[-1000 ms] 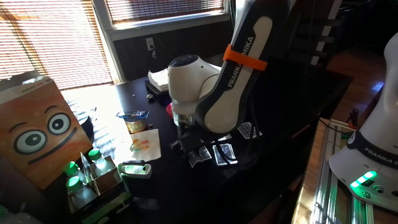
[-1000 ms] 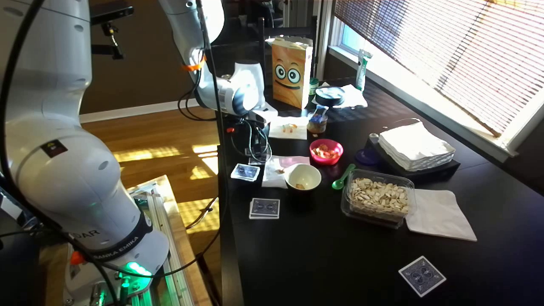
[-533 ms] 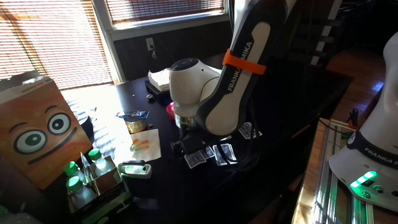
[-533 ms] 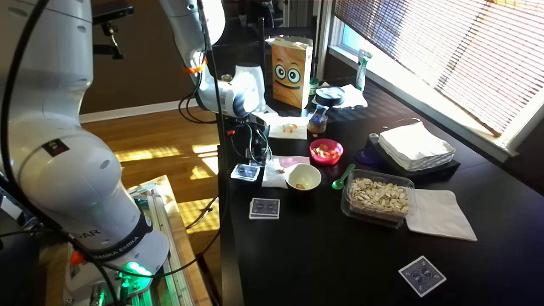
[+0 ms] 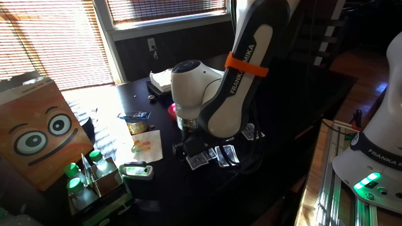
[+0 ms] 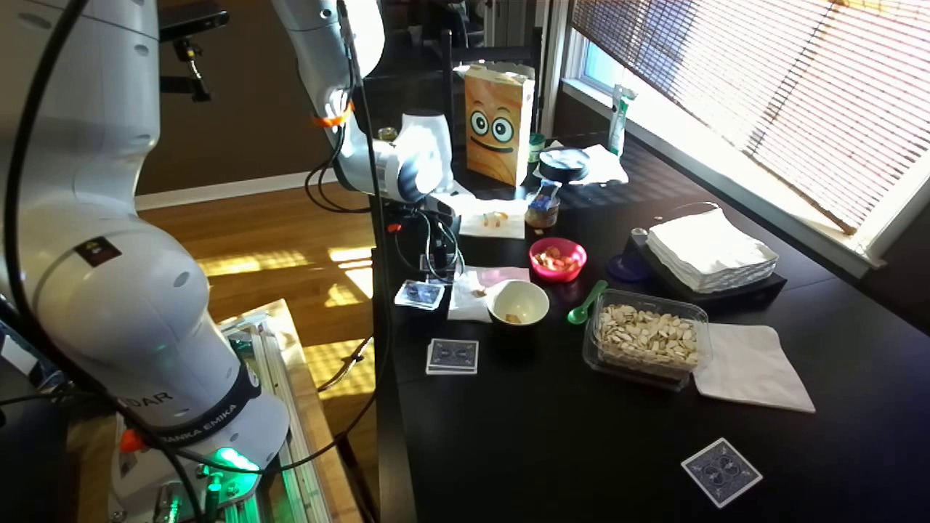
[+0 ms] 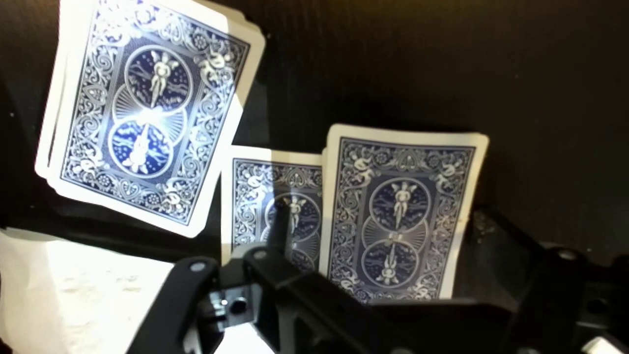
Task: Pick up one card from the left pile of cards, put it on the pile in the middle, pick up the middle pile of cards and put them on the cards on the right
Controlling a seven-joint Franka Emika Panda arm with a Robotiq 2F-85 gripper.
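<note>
Blue-and-white patterned playing cards (image 7: 400, 211), overlapping, lie on the dark tabletop (image 6: 552, 436) beneath the black hand (image 7: 382, 221), released and spread astride the upper one. In an exterior view the hand stands beyond and left of the round cream-lined bowl (image 6: 519, 296); a blue-backed card pile (image 6: 420, 294) sits left of the bowl, another pile (image 6: 453, 356) nearer left, a card (image 6: 721, 472) nearer right.

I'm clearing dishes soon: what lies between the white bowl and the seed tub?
A green spoon lies between the white bowl and the seed tub; it shows in an exterior view.
</note>
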